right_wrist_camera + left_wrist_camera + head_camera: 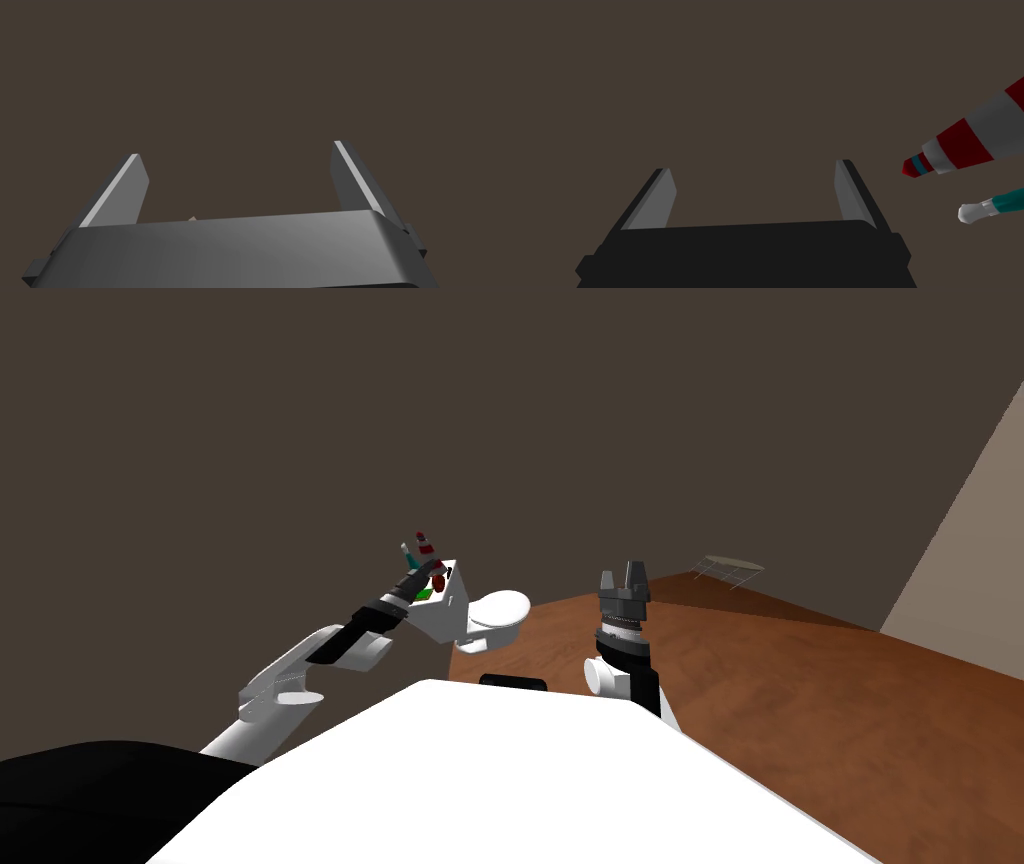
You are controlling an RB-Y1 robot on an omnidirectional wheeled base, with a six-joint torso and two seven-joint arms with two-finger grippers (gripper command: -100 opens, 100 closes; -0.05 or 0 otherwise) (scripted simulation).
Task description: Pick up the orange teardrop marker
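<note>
Wall [500, 408], dark brown, fills most of the scene above a wood floor [800, 688]. A white toilet [498, 613] stands against the wall, and small things are crowded on top of its tank [450, 606]. The left arm reaches to that tank. The left gripper [754, 172] has its fingers spread with nothing between them, just beside a red-and-white cone [962, 140] and a teal bottle [999, 202]. The right gripper [237, 151] is held upright well off to the side, also spread and empty. No orange marker can be made out. It may sit among the clutter by a dark red blob [438, 581], so finding, grasping and lifting it are all probably still to do. No writing or labels are readable.
</note>
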